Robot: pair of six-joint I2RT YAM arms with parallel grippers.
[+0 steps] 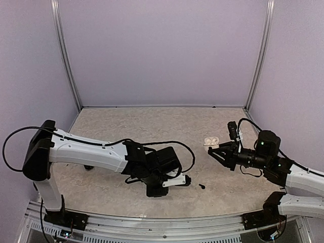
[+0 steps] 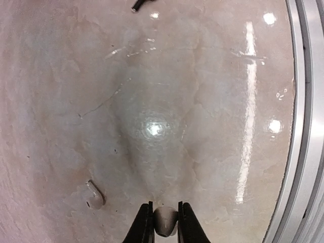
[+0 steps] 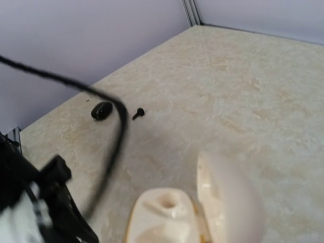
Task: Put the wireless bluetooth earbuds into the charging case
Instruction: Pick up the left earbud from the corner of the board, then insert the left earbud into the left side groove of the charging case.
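Note:
My left gripper (image 2: 165, 218) is shut on a white earbud (image 2: 166, 220), held low over the table; in the top view this gripper (image 1: 185, 179) is at the front centre. A second white earbud (image 2: 94, 194) lies on the table just behind it. A black earbud (image 1: 202, 186) lies a little to the right and also shows in the left wrist view (image 2: 138, 5). The white charging case (image 1: 211, 140) stands open, and in the right wrist view (image 3: 167, 218) it has its lid (image 3: 230, 200) up. My right gripper (image 1: 216, 151) is right beside it; its fingers are visible in the top view.
In the right wrist view a black earbud (image 3: 138, 113) and a dark rounded object (image 3: 102, 110) lie farther off, behind a black cable (image 3: 119, 136). The metal front rail (image 2: 309, 126) runs close to my left gripper. Lavender walls enclose the table.

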